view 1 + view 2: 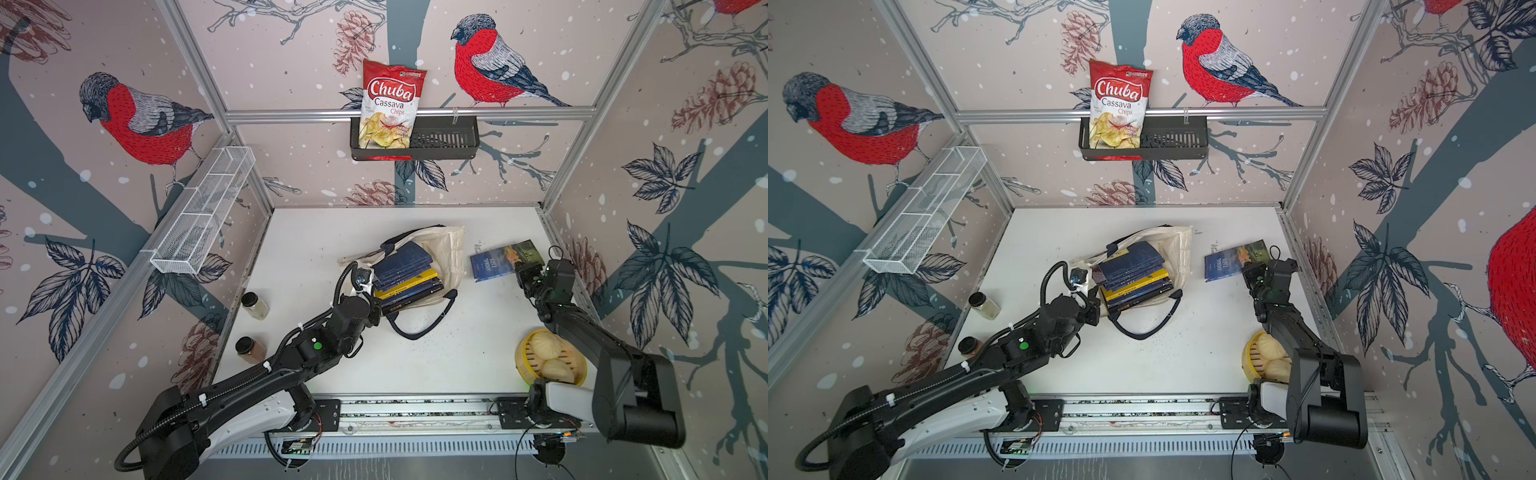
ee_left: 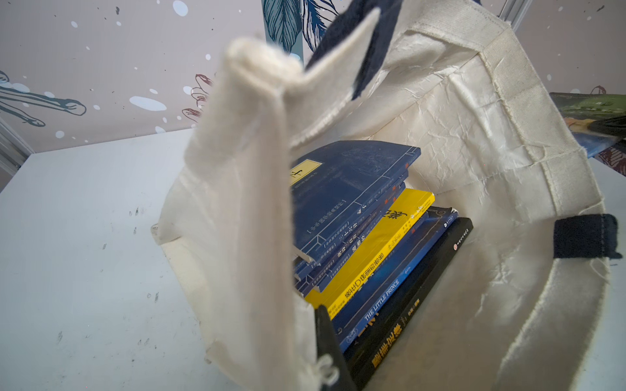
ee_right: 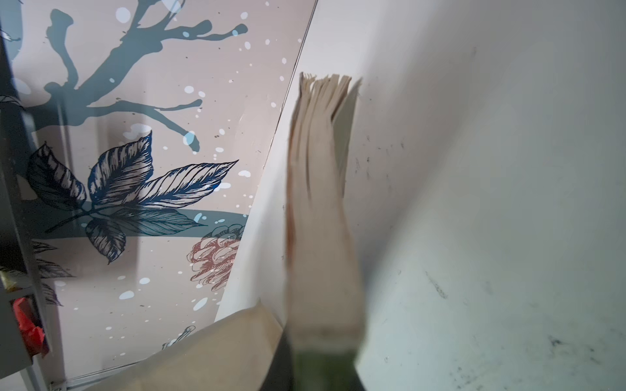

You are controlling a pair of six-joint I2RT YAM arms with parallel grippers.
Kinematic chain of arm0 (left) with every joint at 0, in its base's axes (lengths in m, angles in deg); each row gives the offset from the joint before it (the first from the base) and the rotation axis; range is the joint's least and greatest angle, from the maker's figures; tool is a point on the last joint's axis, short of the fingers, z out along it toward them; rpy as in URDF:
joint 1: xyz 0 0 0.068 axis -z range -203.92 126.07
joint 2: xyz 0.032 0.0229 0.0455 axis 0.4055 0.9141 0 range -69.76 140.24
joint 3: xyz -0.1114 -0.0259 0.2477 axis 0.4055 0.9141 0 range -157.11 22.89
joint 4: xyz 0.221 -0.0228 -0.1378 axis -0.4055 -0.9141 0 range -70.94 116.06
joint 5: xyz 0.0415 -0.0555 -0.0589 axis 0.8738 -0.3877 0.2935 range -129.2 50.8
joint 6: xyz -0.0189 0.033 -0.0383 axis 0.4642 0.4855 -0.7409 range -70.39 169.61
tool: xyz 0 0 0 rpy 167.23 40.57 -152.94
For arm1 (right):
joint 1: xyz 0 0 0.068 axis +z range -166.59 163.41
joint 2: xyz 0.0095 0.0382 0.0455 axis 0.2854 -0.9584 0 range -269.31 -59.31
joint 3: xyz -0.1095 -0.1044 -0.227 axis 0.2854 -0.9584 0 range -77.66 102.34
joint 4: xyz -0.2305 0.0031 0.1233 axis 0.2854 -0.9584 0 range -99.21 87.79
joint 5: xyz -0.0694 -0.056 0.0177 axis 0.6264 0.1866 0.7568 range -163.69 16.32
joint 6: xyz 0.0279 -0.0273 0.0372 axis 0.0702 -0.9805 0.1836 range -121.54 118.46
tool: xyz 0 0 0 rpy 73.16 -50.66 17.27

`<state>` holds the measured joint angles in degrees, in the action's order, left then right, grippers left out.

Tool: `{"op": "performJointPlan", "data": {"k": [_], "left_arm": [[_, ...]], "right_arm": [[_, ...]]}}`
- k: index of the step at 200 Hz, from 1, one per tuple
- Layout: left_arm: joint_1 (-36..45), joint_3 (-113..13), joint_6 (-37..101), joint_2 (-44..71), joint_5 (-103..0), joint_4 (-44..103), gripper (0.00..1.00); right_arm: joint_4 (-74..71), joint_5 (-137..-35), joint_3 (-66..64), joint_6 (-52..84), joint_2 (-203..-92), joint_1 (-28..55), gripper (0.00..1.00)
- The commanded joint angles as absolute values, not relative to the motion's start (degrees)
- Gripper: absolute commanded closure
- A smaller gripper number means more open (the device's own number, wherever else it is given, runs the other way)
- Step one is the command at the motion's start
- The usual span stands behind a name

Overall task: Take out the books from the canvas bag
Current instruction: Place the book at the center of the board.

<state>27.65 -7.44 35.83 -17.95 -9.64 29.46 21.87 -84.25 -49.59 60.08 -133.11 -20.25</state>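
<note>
Canvas bag (image 1: 451,249) lies open on the tabletop (image 1: 316,232), rim clamped in your left pincer (image 1: 360,279); the books (image 1: 405,274) stack inside just beside it, spines facing you. Your right pincer (image 1: 524,270), well apart, grips a blue paperback (image 1: 496,261).

I'm looking straight into the open mouth of the canvas bag (image 2: 474,135). Close to the lens a fold of its cream rim stands up, pinched in my left tool (image 2: 318,362). Only one dark finger (image 2: 328,338) shows, pressed against the cloth. Inside, the books (image 2: 355,210) lie in a slanted stack: a navy one with a yellow label on top, more navy ones, a yellow one, a blue spine reading "The Little Prince", and a black one lowest. A navy strap (image 2: 586,237) end sits on the rim. The white worktop (image 2: 84,237) lies beside the bag. A picture-cover book (image 2: 589,111) peeks past the rim.
</note>
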Motion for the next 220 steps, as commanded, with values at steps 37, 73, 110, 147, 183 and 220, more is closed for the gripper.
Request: {"op": "performJointPlan", "data": {"k": [37, 73, 110, 147, 183, 220], "left_arm": [[28.05, -9.69, 33.79, -17.78, -13.82, 33.17, 1.0], [28.11, -10.34, 34.56, -16.85, -16.28, 32.97, 1.0], [28.11, -10.78, 36.34, -15.76, -17.78, 32.41, 1.0], [29.5, -7.99, 42.23, -16.85, -14.16, 35.0, 1.0], [31.24, -0.74, 54.36, -20.13, -8.72, 42.67, 1.0], [31.18, -0.6, 58.24, -19.15, -10.76, 40.57, 1.0]], "right_arm": [[36.46, -83.9, -51.97, 65.51, -147.16, -18.7, 1.0], [35.22, -81.15, -53.31, 66.44, -148.15, -17.88, 1.0], [29.36, -76.15, -53.43, 64.29, -144.78, -16.09, 0.55], [29.58, -77.28, -55.66, 63.89, -143.99, -16.06, 0.36], [22.42, -76.07, -56.35, 61.7, -136.09, -14.4, 0.16], [11.02, -70.96, -56.78, 60.56, -122.61, -9.82, 0.0]]}}
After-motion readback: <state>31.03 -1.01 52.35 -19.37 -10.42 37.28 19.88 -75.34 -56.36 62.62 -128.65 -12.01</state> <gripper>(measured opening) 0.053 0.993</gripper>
